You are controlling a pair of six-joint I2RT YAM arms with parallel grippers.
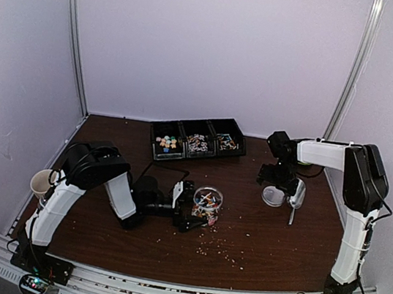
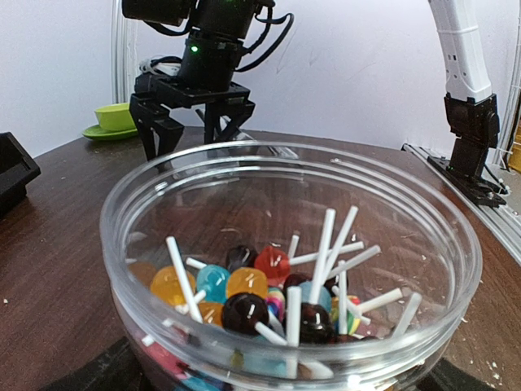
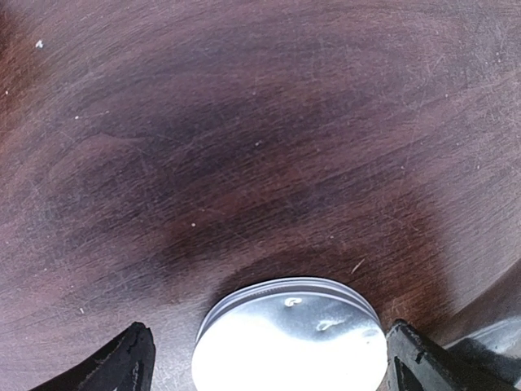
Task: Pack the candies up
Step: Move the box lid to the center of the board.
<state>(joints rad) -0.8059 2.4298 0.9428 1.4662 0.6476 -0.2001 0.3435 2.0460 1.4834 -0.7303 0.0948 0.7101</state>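
Observation:
A clear round jar [image 1: 207, 203] stands mid-table. It holds candies [image 2: 244, 285]: round coloured heads on white sticks, over small pastel pieces. My left gripper [image 1: 191, 207] lies low at the jar's left side, open, its jaws spread on either side of the jar wall [image 2: 285, 155]. More candies fill the black tray [image 1: 197, 141] at the back: pastel chunks [image 1: 166, 142] on the left, thin stick-like ones [image 1: 197, 145] in the middle. My right gripper [image 3: 275, 358] hangs open just above a silver lid [image 3: 289, 342], one fingertip [image 3: 134, 362] on each side of it and not touching.
Pale crumbs [image 1: 220, 247] are strewn in front of the jar. A grey-white tool [image 1: 296, 199] lies right of the lid [image 1: 273, 196]. A paper cup [image 1: 41, 183] sits at the left table edge, and a green cup on a saucer [image 2: 114, 118] at the far side.

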